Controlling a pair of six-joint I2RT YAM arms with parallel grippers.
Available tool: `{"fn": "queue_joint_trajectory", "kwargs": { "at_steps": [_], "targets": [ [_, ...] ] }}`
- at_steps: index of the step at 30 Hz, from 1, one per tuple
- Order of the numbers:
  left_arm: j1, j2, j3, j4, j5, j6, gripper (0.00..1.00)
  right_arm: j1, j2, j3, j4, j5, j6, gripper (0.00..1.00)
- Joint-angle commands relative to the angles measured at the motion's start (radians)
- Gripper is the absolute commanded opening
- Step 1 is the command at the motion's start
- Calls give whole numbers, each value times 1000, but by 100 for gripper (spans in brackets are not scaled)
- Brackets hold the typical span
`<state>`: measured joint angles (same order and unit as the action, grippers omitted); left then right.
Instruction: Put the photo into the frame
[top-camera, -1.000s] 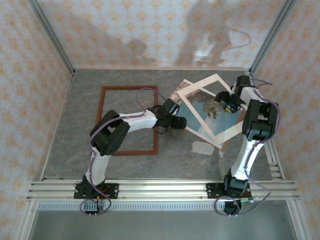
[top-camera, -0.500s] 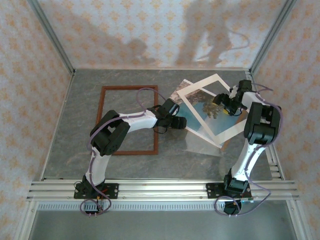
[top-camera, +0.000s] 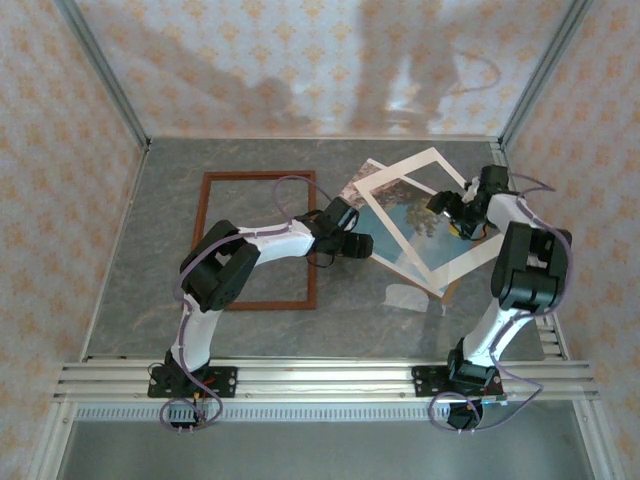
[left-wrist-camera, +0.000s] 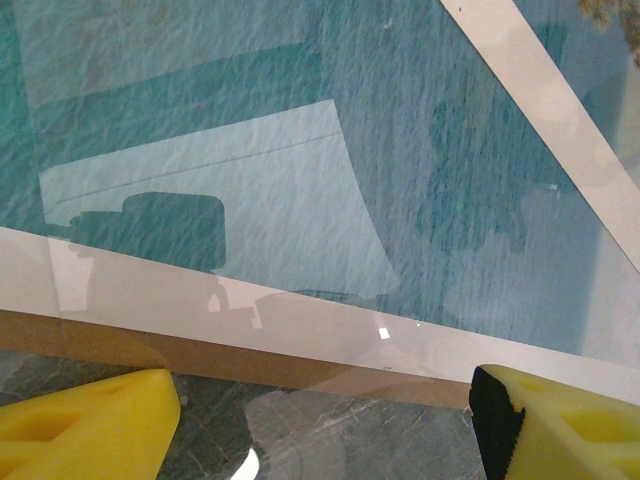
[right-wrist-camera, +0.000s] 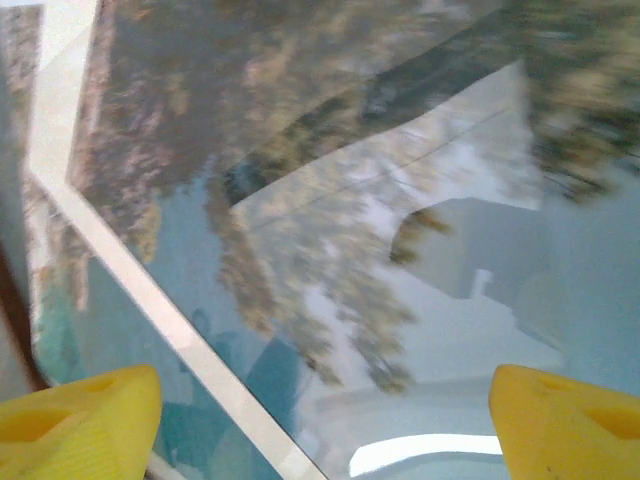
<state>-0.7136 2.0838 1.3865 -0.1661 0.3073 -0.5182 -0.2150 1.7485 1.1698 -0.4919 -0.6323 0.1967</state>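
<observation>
The left arm folds at the elbow and reaches right, low over the table. The left gripper (top-camera: 362, 245) has its yellow fingers (left-wrist-camera: 90, 420) spread wide with nothing between them, just short of the photo (top-camera: 412, 226), whose cream near edge lies right ahead. The frame (top-camera: 258, 175) lies flat to its left, under the forearm. The right arm rises, then bends back and left. The right gripper (top-camera: 447, 208) hangs over the photo's pine, fingers (right-wrist-camera: 80, 420) apart and holding nothing.
</observation>
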Motion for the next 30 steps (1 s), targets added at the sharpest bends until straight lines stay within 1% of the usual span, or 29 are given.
{"fn": "queue_joint_trajectory", "kwargs": {
  "at_steps": [1, 3, 6, 13, 18, 24, 28, 30],
  "targets": [
    [-7, 56, -30, -53, 13, -2, 79, 12, -140, -80, -90, 235, 63, 86],
    [-7, 57, -31, -48, 17, -6, 79, 20, -192, -149, -91, 259, 79, 86],
    [-7, 57, -32, -43, 20, -7, 79, 36, -204, -204, -86, 265, 81, 88],
    [-7, 51, -27, -48, 17, -7, 79, 87, -135, -222, -56, 256, 73, 93],
    [-7, 17, 2, -62, 21, -10, 79, 111, -121, -197, -42, 270, 75, 93],
    [-5, -57, 41, -103, -41, 1, 81, 119, -121, -173, -22, 302, 81, 92],
    [-2, -105, -7, -92, -108, -11, 83, 123, -99, -167, -6, 321, 77, 91],
    [5, -119, -32, -84, -140, -43, 83, 124, -82, -162, 6, 311, 78, 91]
  ]
}}
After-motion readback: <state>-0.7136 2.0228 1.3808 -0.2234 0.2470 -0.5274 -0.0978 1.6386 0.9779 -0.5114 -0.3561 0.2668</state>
